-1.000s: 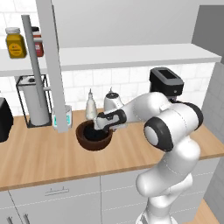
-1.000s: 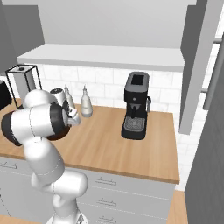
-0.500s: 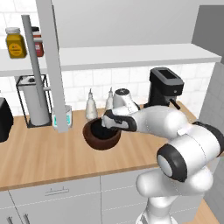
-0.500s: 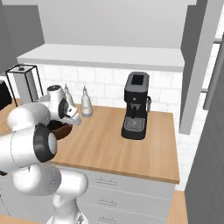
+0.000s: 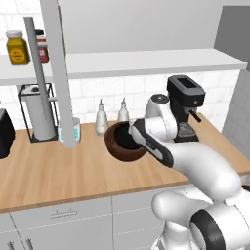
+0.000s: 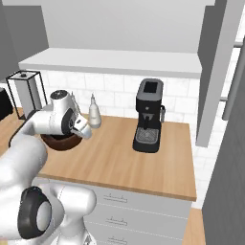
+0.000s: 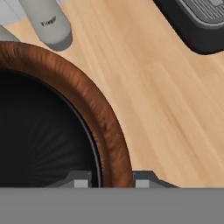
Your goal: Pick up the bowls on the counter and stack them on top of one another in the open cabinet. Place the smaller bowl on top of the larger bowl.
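Gripper (image 7: 107, 183) with the wide reddish-brown wooden bowl (image 5: 120, 146) moved from left-centre toward frame centre in left base view; bowl now lifted, tilted.

one marking is showing: a short dark word printed on the side of the grey-white bottle (image 7: 46, 22) in the hand view. it is appearing too blurred to read reliably. no other text is showing.
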